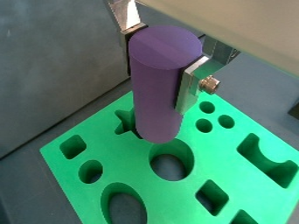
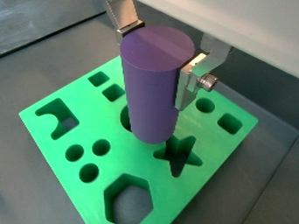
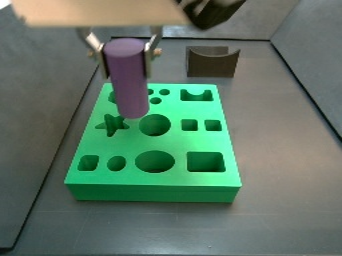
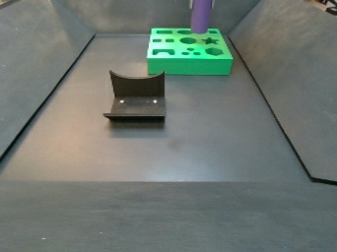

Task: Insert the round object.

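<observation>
My gripper [image 1: 160,52] is shut on the round object [image 1: 158,83], a tall purple cylinder, and holds it upright by its upper part. It also shows in a wrist view [image 2: 155,83] and in both side views [image 3: 127,75] [image 4: 202,15]. The cylinder's lower end is just over the top of the green block [image 1: 105,171] [image 3: 181,150], between the star-shaped hole [image 3: 112,124] and a large round hole [image 1: 172,162] [image 3: 155,125]. I cannot tell whether it touches the block. The silver fingers [image 1: 193,83] press its sides.
The green block [image 4: 191,61] has several holes of other shapes. The dark fixture with a curved notch stands on the floor apart from the block [image 3: 211,62] [image 4: 134,96]. Dark bin walls [image 4: 53,79] surround the floor.
</observation>
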{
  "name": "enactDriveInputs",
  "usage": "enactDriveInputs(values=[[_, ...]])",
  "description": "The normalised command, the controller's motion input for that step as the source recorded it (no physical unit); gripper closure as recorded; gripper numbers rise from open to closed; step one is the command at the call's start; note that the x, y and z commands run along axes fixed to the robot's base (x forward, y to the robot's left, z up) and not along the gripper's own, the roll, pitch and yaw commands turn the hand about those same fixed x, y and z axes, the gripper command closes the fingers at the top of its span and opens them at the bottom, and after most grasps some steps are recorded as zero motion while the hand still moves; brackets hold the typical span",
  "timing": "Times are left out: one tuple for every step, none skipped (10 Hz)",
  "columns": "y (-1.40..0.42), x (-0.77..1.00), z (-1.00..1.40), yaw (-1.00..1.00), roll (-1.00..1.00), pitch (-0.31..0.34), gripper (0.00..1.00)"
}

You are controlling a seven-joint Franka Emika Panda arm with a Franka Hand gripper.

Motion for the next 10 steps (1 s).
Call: enactDriveInputs(values=[[-0.1, 0.17, -0.27, 0.0, 0.23, 0.0, 1.0], [-0.02, 0.44, -0.2, -0.01, 0.01, 0.077, 1.0], [0.0, 0.5, -0.13, -0.01, 0.0, 0.111, 1.0], [0.0, 0.46, -0.17, -0.02, 0.0, 0.097, 1.0], [0.0, 0.28, -0.21, -0.03, 0.0, 0.023, 1.0], [-0.01, 0.0, -0.26, -0.01, 0.0, 0.0, 1.0], [-0.07, 0.0, -0.34, 0.0, 0.0, -0.083, 1.0], [-0.09, 0.0, -0.35, 0.0, 0.0, -0.063, 1.0], [-0.21, 0.2, -0.41, 0.0, 0.0, 0.0, 1.0], [-0.3, 0.39, -0.39, -0.01, 0.0, 0.0, 1.0]])
